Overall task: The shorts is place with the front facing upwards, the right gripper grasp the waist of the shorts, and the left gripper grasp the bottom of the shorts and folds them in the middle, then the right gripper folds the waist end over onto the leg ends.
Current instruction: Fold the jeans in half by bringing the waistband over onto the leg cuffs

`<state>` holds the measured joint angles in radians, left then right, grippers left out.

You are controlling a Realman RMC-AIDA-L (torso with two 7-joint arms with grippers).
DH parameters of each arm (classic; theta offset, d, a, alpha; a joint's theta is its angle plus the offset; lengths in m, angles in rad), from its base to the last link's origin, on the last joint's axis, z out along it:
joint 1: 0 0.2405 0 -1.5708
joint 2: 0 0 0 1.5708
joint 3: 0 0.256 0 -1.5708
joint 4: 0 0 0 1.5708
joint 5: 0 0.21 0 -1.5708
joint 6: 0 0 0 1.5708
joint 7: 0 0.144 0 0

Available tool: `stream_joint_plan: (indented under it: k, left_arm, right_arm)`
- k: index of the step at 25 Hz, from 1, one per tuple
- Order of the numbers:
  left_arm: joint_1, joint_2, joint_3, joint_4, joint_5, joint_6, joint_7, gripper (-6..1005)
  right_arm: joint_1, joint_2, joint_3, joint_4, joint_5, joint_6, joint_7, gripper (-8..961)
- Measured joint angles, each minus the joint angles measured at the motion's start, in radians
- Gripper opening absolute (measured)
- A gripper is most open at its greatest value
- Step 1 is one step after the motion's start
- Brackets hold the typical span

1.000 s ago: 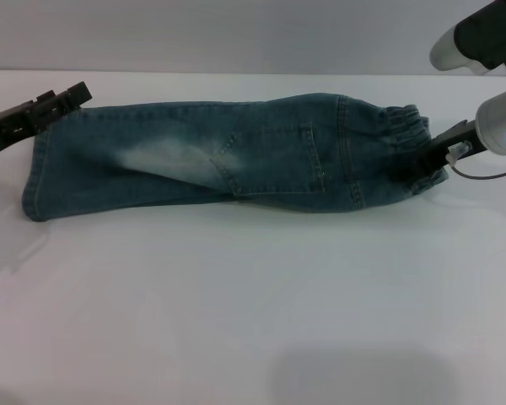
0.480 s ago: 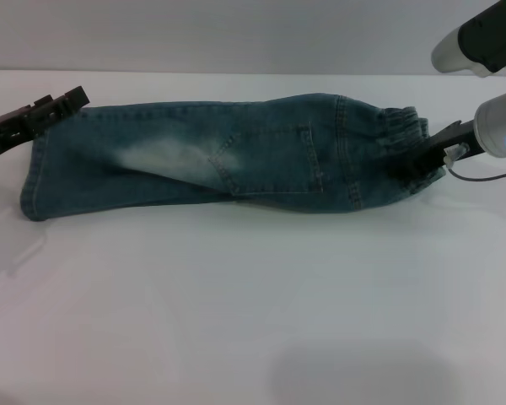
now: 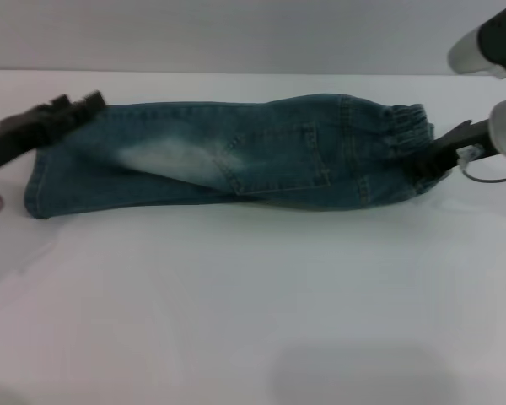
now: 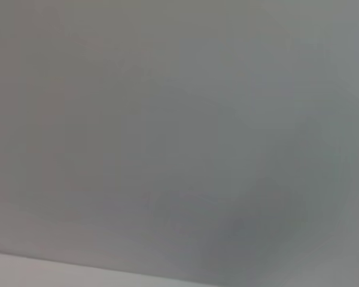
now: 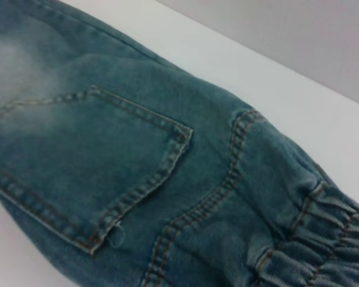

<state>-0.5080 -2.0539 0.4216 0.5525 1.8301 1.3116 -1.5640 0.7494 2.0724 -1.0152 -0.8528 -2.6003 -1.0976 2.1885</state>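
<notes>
Shorts [image 3: 236,152] lie flat, folded long, across the white table [image 3: 236,321]. At the leg end, the left gripper [image 3: 78,107] hovers open above the cloth, holding nothing. The right gripper [image 3: 423,162] pinches the waist.

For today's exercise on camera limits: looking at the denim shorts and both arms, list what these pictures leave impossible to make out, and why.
- Right pincer: in the head view, dark against the waistband of the shorts, so its grip is unclear; the right wrist view shows only denim.
- Left pincer: motion-blurred at the leg hem in the head view.
- Left wrist view: only plain grey, no shorts.
- Right arm: cut off by the head view's edge.
</notes>
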Motion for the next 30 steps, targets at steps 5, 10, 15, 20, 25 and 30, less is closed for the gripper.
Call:
stream_joint_plan:
  k: [5,10,15,20,25,30]
  left_arm:
    - [-0.05,-0.003,0.026,-0.099,0.001,-0.031,0.143,814]
    - [-0.112,-0.006,0.059,-0.204,0.002,-0.122,0.274,814]
    - [-0.17,-0.014,0.087,-0.295,-0.005,-0.217,0.355,815]
    - [-0.231,-0.017,0.079,-0.395,-0.037,-0.277,0.46,815]
    - [-0.273,-0.018,0.08,-0.47,-0.048,-0.303,0.52,815]
    - [-0.307,-0.021,0.08,-0.578,-0.045,-0.304,0.593,814]
  right_arm:
    - [-0.058,0.0,0.007,-0.198,0.012,-0.212,0.006,101]
    - [-0.103,-0.001,0.048,-0.401,0.014,-0.439,0.008,75]
    - [-0.12,-0.006,0.144,-0.535,0.016,-0.594,0.003,76]
    - [-0.122,-0.018,0.23,-0.589,0.087,-0.709,-0.016,77]
    - [-0.118,-0.024,0.276,-0.648,0.15,-0.8,-0.016,76]
    - [-0.115,-0.024,0.285,-0.657,0.193,-0.817,-0.011,75]
